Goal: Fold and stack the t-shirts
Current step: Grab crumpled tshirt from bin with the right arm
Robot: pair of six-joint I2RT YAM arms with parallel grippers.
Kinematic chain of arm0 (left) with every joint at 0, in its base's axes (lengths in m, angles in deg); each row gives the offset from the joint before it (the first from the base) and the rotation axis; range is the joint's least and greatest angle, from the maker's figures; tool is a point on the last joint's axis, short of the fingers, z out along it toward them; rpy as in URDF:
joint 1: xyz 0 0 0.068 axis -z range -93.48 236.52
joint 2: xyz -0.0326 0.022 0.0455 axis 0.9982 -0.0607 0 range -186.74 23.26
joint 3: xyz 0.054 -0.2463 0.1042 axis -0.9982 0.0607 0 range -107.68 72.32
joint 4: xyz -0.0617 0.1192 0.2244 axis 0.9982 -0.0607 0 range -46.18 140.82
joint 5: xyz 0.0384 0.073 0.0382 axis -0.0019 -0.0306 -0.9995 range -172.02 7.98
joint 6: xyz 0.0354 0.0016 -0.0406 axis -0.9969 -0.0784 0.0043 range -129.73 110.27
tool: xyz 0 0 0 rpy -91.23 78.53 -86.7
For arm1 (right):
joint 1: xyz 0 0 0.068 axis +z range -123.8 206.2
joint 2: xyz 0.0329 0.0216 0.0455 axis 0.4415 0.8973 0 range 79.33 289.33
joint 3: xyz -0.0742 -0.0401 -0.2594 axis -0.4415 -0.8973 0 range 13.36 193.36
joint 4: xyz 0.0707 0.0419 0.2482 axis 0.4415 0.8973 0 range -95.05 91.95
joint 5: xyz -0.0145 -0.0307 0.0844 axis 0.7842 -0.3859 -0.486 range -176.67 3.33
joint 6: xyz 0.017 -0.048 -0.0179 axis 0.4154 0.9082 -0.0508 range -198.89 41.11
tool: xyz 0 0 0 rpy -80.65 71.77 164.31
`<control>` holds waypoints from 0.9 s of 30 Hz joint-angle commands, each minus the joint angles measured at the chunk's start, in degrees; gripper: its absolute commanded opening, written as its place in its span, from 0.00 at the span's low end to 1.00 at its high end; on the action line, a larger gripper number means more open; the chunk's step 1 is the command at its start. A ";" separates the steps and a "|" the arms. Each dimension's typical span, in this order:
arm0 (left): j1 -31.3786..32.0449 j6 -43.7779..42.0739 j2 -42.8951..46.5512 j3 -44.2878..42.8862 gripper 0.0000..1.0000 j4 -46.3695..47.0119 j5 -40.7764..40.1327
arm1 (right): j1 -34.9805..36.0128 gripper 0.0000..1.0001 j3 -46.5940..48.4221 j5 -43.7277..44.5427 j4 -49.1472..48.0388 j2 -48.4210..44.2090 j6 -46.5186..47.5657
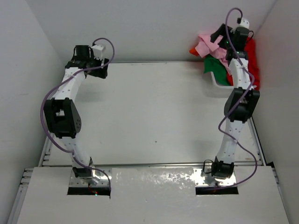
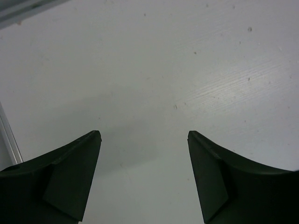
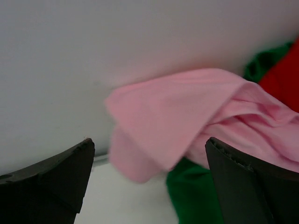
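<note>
Check the left gripper (image 2: 144,135) first: its jaws stand apart with nothing between them. Through the gap you see only the bare white table (image 2: 154,65), and the fingers (image 2: 70,177) touch no cloth. In the top view this gripper sits over the far left part of the table, near the back wall (image 1: 140,28) and well apart from all the garments.

Check the right gripper (image 3: 149,140) next: its jaws also stand wide apart and clamp nothing. The pink t-shirt (image 3: 187,121) lies just beyond the fingertips, a loose fold of it hanging in front of the wall. You cannot tell from the wrist view whether either finger touches the cloth. The green t-shirt (image 3: 191,196) shows beneath the pink fold, and the red t-shirt (image 3: 285,79) appears at the right edge of that view.

Locate the garments in the top view: all are heaped unfolded at the far right corner of the table, in and over the white basket (image 1: 216,83). The pink one lies on top at the left of the heap, the green one below it inside the basket, and the red one drapes along the right side. A small patch of the orange t-shirt (image 1: 193,49) shows at the heap's left edge. The right arm reaches over the basket and hides part of the heap
</note>
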 commanded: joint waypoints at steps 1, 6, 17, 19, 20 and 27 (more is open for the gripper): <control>0.19 0.43 0.47 -0.18 0.73 -3.08 -0.69 | -2.54 0.99 6.87 8.31 -8.64 6.37 -9.92; 0.55 -2.64 0.56 -0.36 0.73 -3.34 -2.01 | -2.81 0.99 8.49 13.51 -15.93 13.68 -13.69; 0.55 -3.52 -7.17 -3.60 0.74 -4.13 -8.08 | -2.37 0.75 10.59 13.52 -26.56 22.65 -21.00; 0.55 -3.78 -8.75 -5.18 0.74 -4.31 -8.34 | -1.93 0.72 12.60 13.87 -24.66 23.61 -20.48; 0.55 -3.87 -9.36 -5.80 0.74 -4.40 -8.60 | -1.76 0.73 12.44 13.96 -24.38 23.62 -20.21; 0.55 -6.15 -12.27 -11.25 0.74 -4.31 -9.49 | -0.26 0.15 12.26 12.55 -23.76 24.50 -20.21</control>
